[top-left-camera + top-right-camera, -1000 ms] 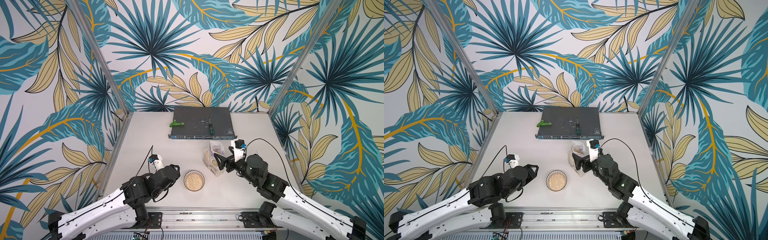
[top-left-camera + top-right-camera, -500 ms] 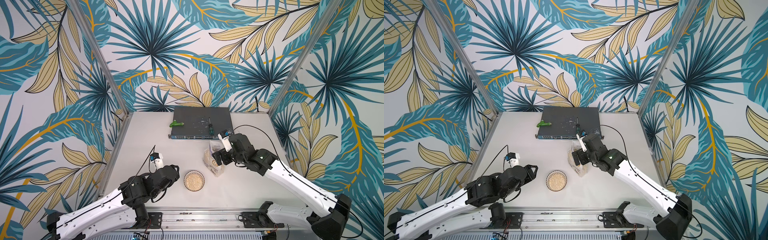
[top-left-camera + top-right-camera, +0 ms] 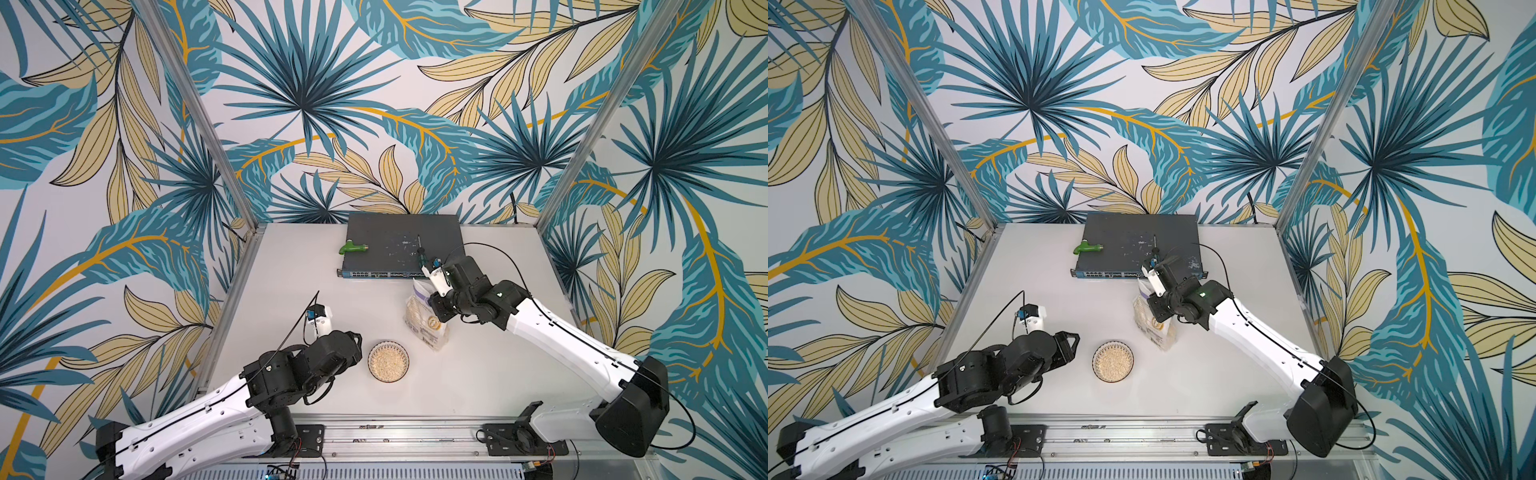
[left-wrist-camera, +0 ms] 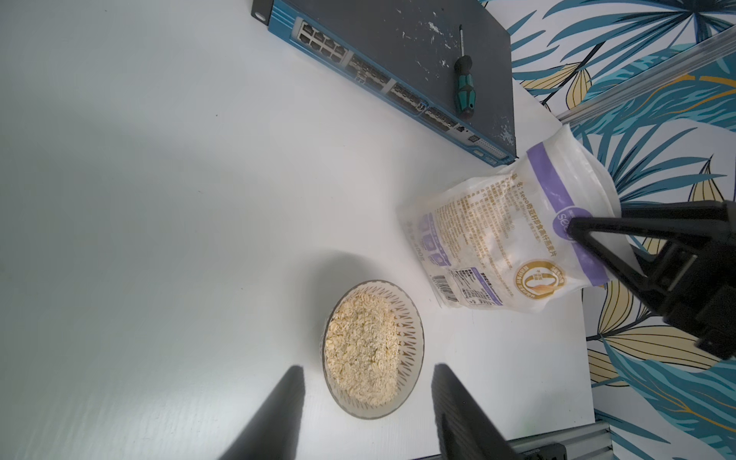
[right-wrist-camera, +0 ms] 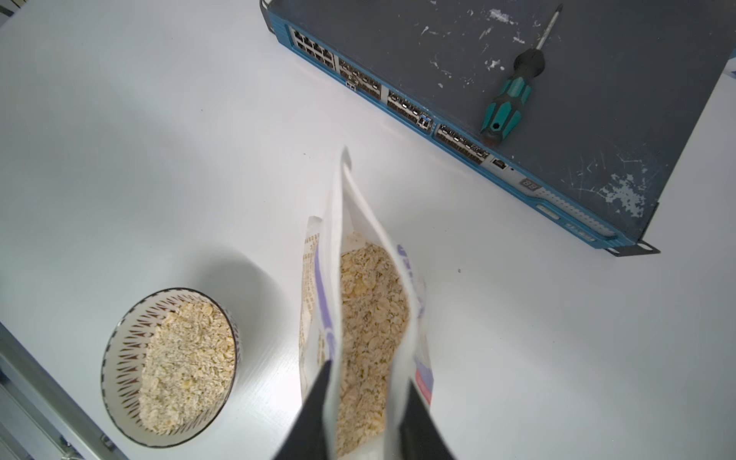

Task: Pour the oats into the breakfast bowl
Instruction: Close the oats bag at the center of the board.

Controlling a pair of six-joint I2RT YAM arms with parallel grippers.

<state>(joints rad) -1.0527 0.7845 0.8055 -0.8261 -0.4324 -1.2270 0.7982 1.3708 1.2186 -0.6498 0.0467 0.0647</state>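
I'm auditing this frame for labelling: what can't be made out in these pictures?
- Whether the right end effector is clamped on the oats pouch: right wrist view, its fingers are blurred and cut by the frame edge.
- Floor of the breakfast bowl: every view, the oats cover it.
- What the green object on the network switch is: both top views, too small.

The breakfast bowl [image 3: 1113,343] sits near the front of the white desk [image 3: 1017,291], filled with pale oats [image 3: 1113,362], and the left end effector [image 3: 1074,345] hovers just beside it with its fingers apart. The oats pouch [image 3: 1158,332] stands upright near the bowl, with the right end effector [image 3: 1154,309] at its upper part. At the back, a dark network switch [image 3: 1125,237] carries a green fitting [image 3: 1087,248] and a screwdriver [image 3: 1155,245].
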